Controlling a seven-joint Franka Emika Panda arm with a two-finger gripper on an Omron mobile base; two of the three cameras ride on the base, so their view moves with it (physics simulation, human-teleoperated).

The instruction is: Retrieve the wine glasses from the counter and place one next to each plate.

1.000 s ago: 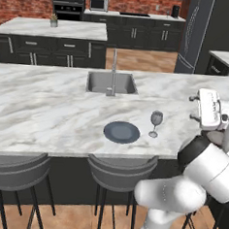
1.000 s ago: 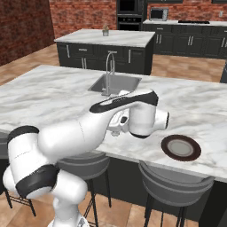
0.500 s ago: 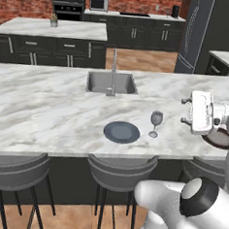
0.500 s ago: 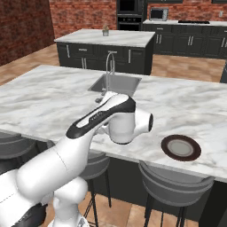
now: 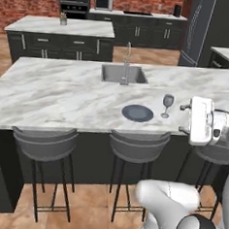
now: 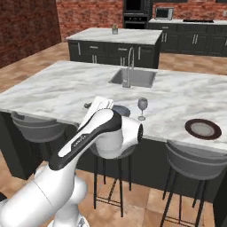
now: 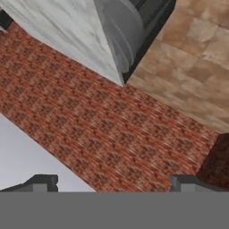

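- One clear bluish stemmed wine glass (image 5: 168, 105) in the left base view, upright on the white grey-veined marble bar top with sink (image 5: 64, 95), just beside the round blue-grey flat plate (image 5: 137, 113), on its right. My white hand sits at the right edge, near the glass but apart from it, nothing in it.
- Right base view: same glass (image 6: 142, 107) stands between the blue-grey plate (image 6: 121, 109), half hidden by my arm, and the dark-brown-rimmed round plate with grey centre (image 6: 203, 129). No glass next to the brown-rimmed one, so I judge that plate unserved.
- Hand view: my gripper (image 7: 114, 181) is released, tips spread wide, aimed at the red brick wall (image 7: 112, 134), not at any glass.
- Handling guess: light, rigid, slick, fragile, top-heavy; take the next glass at the stem or low on the bowl, gentle squeeze.
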